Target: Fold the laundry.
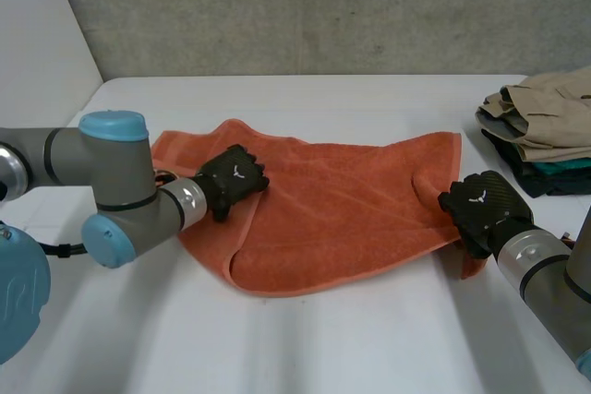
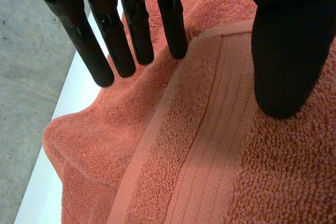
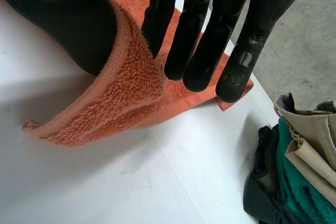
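Note:
An orange towel (image 1: 342,200) lies rumpled across the middle of the white table (image 1: 369,339), its near-left part doubled over. My left hand (image 1: 233,175) rests on the towel's left part. In the left wrist view its fingers (image 2: 131,30) are straight and spread from the thumb, above the towel's (image 2: 210,156) ribbed hem band, open. My right hand (image 1: 482,202) is at the towel's right edge. In the right wrist view its fingers (image 3: 194,40) and thumb pinch that edge of the towel (image 3: 121,103), lifting it a little off the table.
A stack of folded clothes (image 1: 545,131), beige on top with green and dark pieces below, sits at the table's right side, close to my right hand (image 3: 299,166). The table's left edge runs just beyond the towel's left end. A grey wall stands behind.

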Robot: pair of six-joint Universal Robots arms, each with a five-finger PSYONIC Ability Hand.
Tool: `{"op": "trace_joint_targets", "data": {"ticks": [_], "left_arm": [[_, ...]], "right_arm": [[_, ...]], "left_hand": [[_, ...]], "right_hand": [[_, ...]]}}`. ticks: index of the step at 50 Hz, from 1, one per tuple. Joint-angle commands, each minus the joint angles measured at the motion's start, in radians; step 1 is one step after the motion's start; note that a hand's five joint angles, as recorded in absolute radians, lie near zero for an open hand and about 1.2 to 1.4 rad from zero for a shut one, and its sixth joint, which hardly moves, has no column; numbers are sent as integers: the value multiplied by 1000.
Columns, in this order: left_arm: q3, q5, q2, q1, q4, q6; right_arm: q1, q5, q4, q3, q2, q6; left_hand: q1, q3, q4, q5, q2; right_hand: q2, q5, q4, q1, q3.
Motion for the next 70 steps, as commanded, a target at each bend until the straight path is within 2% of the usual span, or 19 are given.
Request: {"op": "trace_joint_targets", "data": {"ticks": [1,10,17,22,27,32,37,42,48,53,58,60,64,67,69,70], "left_arm": [[-1,-13,-3,-2,7,-3],[-19,-56,27,-2,30,-5],[-73,-146,96,12,44,-8],[-220,-290,281,52,44,-39],[-426,-369,492,90,44,-114],[-647,-387,713,119,31,-141],[-855,-390,959,153,-59,-137],[-947,-380,1063,159,-156,-149],[-975,-375,1043,152,-88,-200],[-902,-393,827,141,146,-255],[-724,-458,614,124,257,-258],[-583,-519,519,103,298,-258],[-341,-597,432,67,369,-261],[-210,-619,411,64,419,-269],[-119,-625,409,63,513,-283],[-102,-625,411,58,557,-295]], "right_arm": [[0,0,-3,0,0,-1],[-6,0,-4,-2,0,-7],[-9,5,6,-14,-2,-11],[-17,6,60,-34,-29,-34],[-38,3,227,-75,-94,-116],[-74,0,446,-121,-150,-237],[-95,0,610,-144,-193,-376],[-120,-3,697,-170,-219,-453],[-123,-6,694,-197,-177,-472],[-107,9,628,-290,43,-463],[-101,67,553,-445,146,-438],[-74,97,490,-532,187,-404],[-9,112,327,-686,227,-346],[9,109,136,-766,225,-317],[17,109,36,-786,222,-309],[20,109,-72,-793,215,-301]], "left_hand": [[780,790,794,797,788],[828,838,842,844,835],[828,838,842,844,835],[828,838,842,844,835],[828,838,842,844,835],[828,838,842,844,835],[828,838,842,844,835],[828,838,842,844,835],[828,838,842,844,835],[828,838,842,844,835],[828,838,842,844,835],[828,838,842,844,835],[828,838,842,844,835],[828,838,842,844,835],[828,838,842,844,835],[828,838,842,844,835]], "right_hand": [[224,225,205,396,211],[224,225,205,396,211],[224,225,205,396,211],[224,225,205,396,211],[224,225,205,396,211],[224,225,205,396,211],[224,225,205,396,211],[224,225,205,396,211],[224,225,205,396,211],[224,225,205,396,211],[224,225,205,396,211],[224,225,205,396,211],[224,225,205,396,211],[224,225,205,396,211],[224,225,205,396,211],[224,225,205,396,211]]}}
